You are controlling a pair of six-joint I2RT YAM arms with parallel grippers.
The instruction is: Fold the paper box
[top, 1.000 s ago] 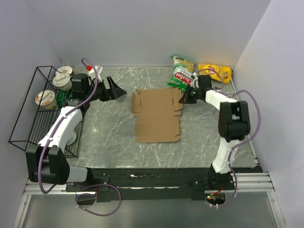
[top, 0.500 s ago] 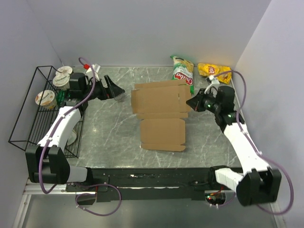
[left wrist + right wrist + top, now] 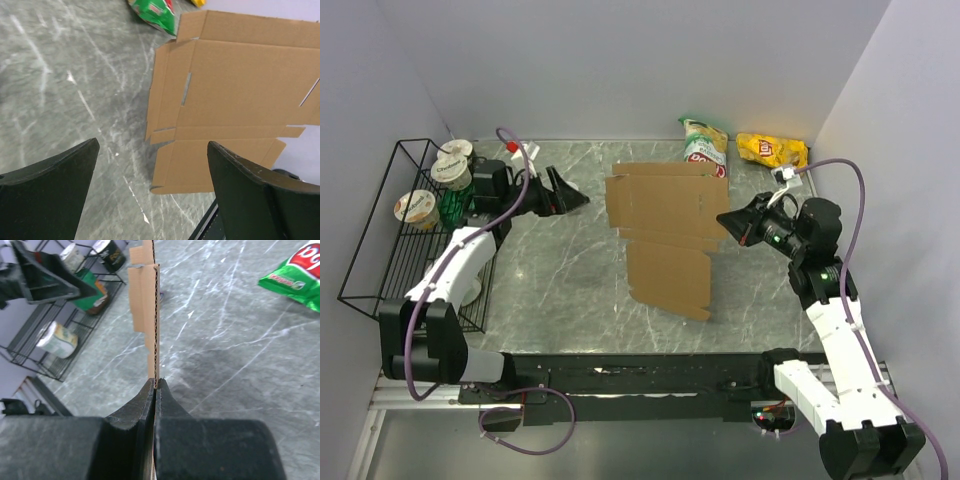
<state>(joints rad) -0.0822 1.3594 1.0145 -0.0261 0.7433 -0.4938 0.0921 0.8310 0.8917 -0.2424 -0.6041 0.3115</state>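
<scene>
**A:** Paper box (image 3: 665, 215): who has it?

**B:** The right gripper (image 3: 724, 218). Its jaws are pressed together on the thin right edge of the sheet. In the right wrist view the cardboard runs edge-on straight out from between the fingertips.

**A:** And the left gripper (image 3: 578, 200)?

**B:** Spread wide and holding nothing. It points at the box's left side and is apart from it.

**A:** Where is the paper box itself?

**B:** It is an unfolded, flat brown sheet over the middle of the marble table (image 3: 550, 280). It is tilted, with its narrower panel reaching toward the near edge. I cannot tell whether any corner touches the table.

**A:** What is around it?

**B:** A green snack bag (image 3: 704, 148) lies just behind its far right corner, and a yellow snack bag (image 3: 772, 150) lies in the far right corner of the table. A black wire rack (image 3: 425, 245) with cups (image 3: 417, 205) stands on the left.
</scene>
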